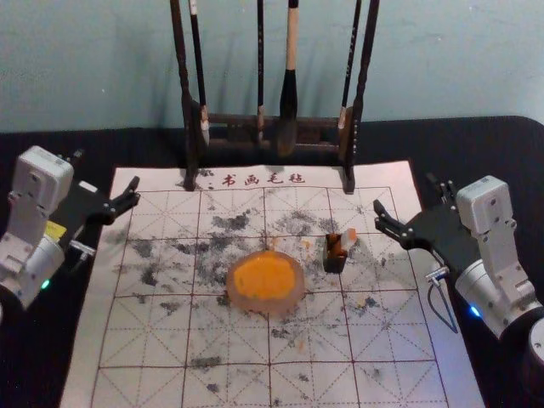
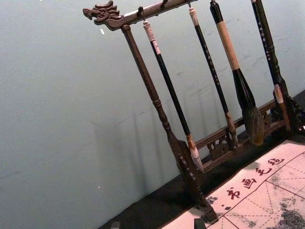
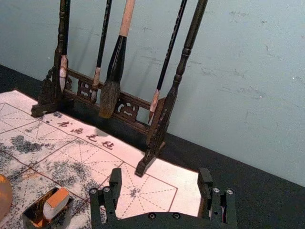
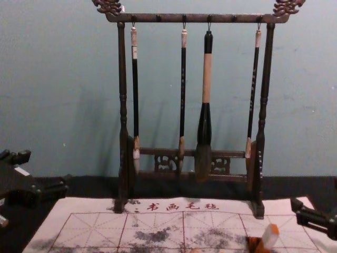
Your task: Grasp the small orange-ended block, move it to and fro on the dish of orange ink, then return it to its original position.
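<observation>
Light, stiff block [image 3: 56, 202]: pinch the pale sides

It leans in the box [image 1: 335, 264], at two o'clock from the dish [image 1: 266, 309]; its orange end may slip. My right gripper [image 1: 406, 194] is spread at two, my left gripper [image 1: 106, 170] at ten.

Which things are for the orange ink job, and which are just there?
For the job:
- block, standing in its little box
- dish of orange ink
- right gripper, probably: open, nearest the block

Just there:
- brushes hanging on their rack
- mat underneath
- left gripper, off left
</observation>
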Motion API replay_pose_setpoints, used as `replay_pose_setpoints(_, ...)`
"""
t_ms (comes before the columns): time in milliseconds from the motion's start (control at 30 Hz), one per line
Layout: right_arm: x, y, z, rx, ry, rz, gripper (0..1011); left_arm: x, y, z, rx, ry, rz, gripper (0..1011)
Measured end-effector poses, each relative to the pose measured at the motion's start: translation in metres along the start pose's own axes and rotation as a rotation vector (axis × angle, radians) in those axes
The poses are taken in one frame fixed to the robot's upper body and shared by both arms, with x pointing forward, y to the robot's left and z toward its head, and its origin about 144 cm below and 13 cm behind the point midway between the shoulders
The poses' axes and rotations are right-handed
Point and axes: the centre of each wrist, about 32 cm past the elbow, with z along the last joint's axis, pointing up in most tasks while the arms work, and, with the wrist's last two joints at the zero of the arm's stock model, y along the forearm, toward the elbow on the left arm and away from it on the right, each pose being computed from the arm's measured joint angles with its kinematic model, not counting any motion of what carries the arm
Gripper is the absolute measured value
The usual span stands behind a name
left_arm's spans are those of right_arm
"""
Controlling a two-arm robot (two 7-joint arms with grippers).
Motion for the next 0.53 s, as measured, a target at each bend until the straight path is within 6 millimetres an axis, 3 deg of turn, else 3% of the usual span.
replay_pose_setpoints(533, 0.0002, -0.0001, 0.0007, -0.001, 0.000, 0.003, 1002, 0.0000, 0.0000, 0.0000, 0.000, 0.000, 0.000, 1001)
